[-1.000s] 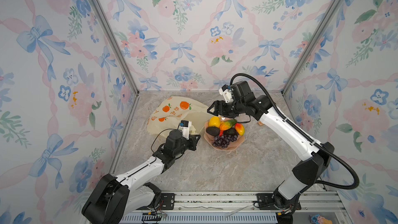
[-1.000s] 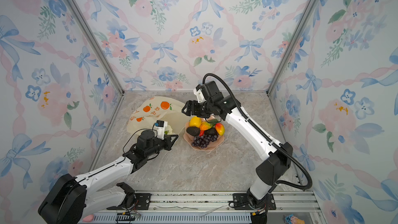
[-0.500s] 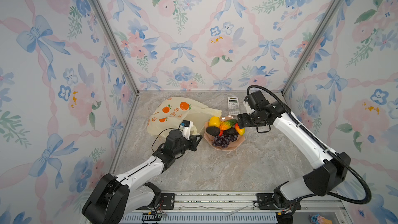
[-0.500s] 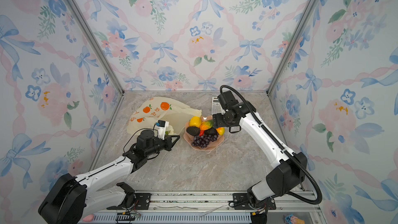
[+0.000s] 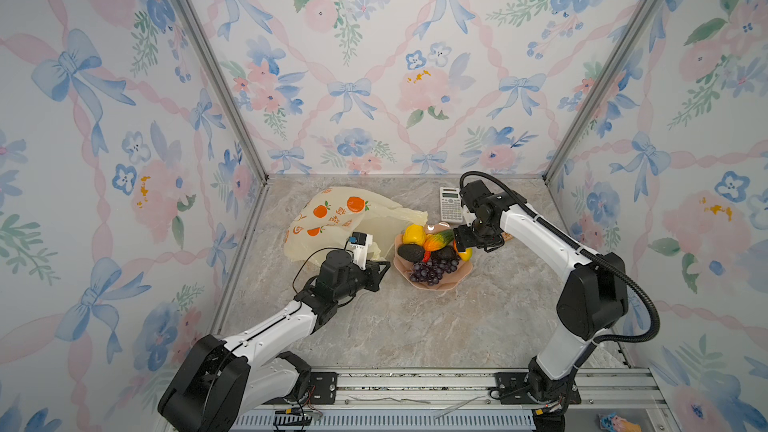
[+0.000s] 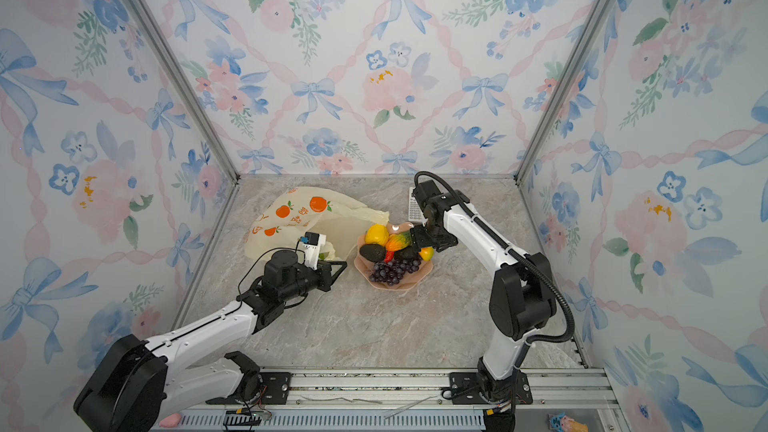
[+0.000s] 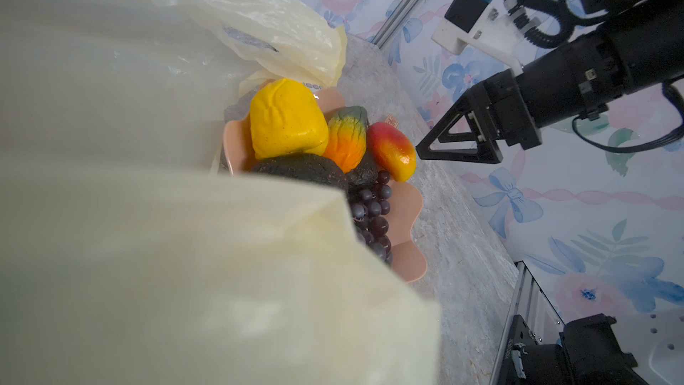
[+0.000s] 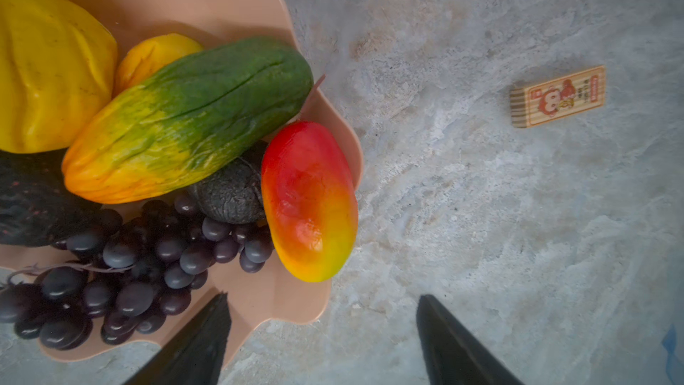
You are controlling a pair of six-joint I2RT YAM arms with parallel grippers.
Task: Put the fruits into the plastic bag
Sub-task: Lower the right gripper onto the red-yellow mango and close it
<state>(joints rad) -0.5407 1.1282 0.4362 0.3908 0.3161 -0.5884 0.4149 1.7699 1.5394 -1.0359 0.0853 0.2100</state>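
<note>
In both top views the plastic bag (image 5: 332, 218) lies just beside the plate (image 5: 457, 278) of fruits (image 5: 432, 251). The left pincer (image 5: 385, 268) is closed, it seems on the bag's edge.

In the right wrist view the right pincer (image 8: 322, 296) stands apart, just short of the mango (image 8: 309, 201). It should straddle the mango's narrow width before it closes.

A second ago this pincer was over the plate's other side, nearer the bag.

The glossy fruits (image 5: 436, 241) lie piled on a pink plate (image 5: 440, 287). The crinkly pale-yellow plastic bag (image 5: 332, 218) lies just beside them.
</note>
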